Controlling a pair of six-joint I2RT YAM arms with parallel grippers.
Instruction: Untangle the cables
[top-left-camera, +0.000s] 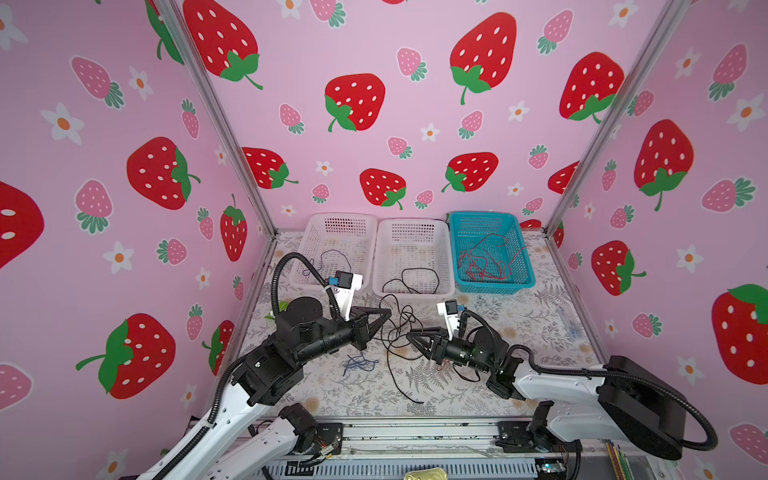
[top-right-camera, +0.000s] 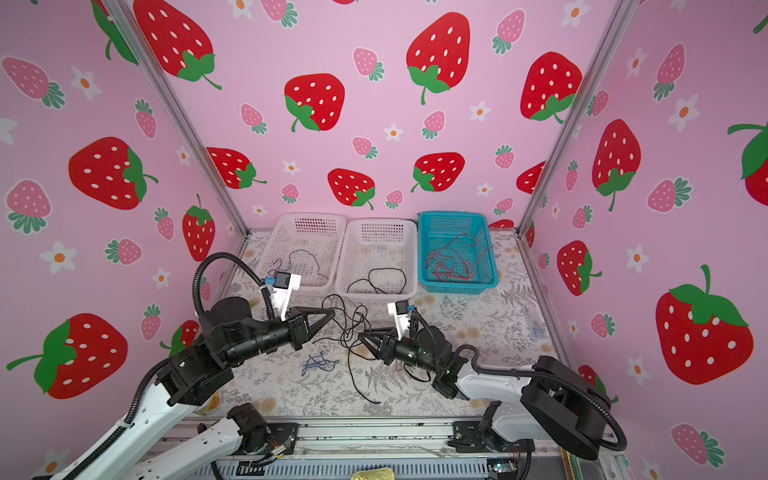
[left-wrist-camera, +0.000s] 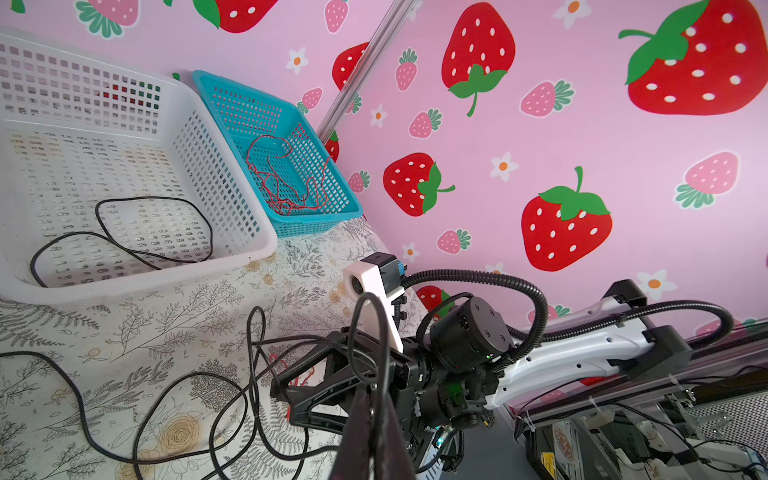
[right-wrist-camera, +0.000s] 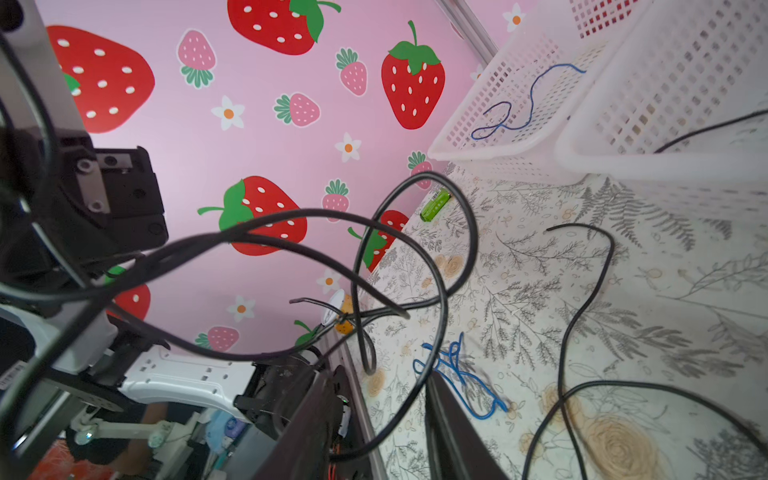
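Flowered cloth (top-left-camera: 532, 328) is laid as the work surface. Black cables (top-left-camera: 399, 332) are tangled just in front of the middle white basket (top-left-camera: 411, 291), and one more is coiled inside it. The left gripper (top-left-camera: 388, 312) is clamped shut on a strand of the tangle near the basket's front rim. The right gripper (top-left-camera: 409, 333) is held slightly farther out, jaws partly apart around a black strand. A blue cable (top-left-camera: 358, 365) is bunched farther out still, and red cables (top-left-camera: 486, 259) are piled in the blue basket (top-left-camera: 525, 266) beside the white one.
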